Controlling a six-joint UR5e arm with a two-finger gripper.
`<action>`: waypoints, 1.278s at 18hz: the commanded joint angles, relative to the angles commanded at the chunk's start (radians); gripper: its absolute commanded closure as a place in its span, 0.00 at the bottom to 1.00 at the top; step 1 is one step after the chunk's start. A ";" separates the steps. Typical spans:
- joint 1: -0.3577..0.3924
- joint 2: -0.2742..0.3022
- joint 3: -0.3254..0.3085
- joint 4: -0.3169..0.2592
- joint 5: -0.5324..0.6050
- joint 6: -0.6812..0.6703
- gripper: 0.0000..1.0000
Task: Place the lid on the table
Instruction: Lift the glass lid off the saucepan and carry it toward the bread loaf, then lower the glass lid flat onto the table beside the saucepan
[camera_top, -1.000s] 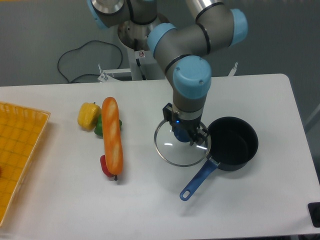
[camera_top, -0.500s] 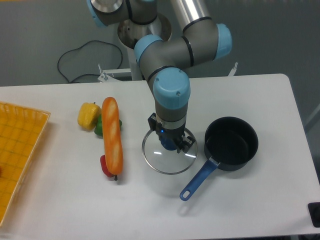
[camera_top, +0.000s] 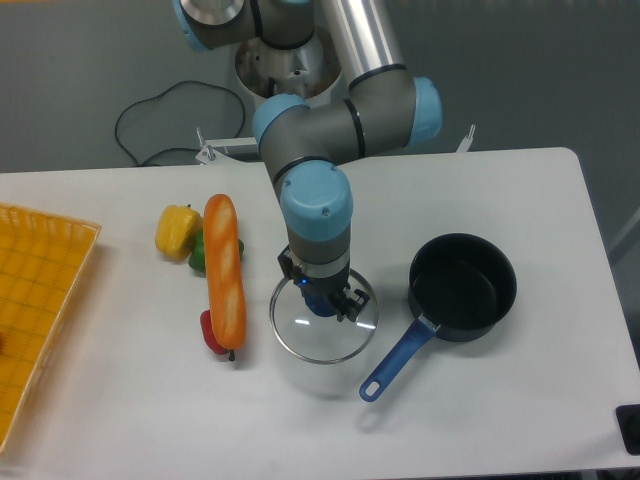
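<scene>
White matte table (camera_top: 480, 400), grey wall behind. Two-finger gripper (camera_top: 322, 300) clenched the blue knob of the round clear glass lid (camera_top: 322, 334), directly beneath it. Early release risked a clattering drop; drifting left risked hitting the long orange baguette (camera_top: 225, 270).

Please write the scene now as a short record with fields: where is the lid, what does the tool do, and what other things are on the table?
lid: clear glass, held over the table, left of the saucepan
tool: shut on the lid's blue knob
saucepan: dark, open, blue handle pointing toward the front
baguette: lying left of the lid
peppers: yellow, green and red, beside the baguette
tray: yellow-orange mesh, at the left edge
</scene>
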 joint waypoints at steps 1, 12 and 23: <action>-0.005 -0.005 -0.005 0.011 0.020 -0.003 0.38; -0.021 -0.046 -0.011 0.039 0.037 -0.034 0.38; -0.028 -0.084 -0.009 0.062 0.039 -0.066 0.37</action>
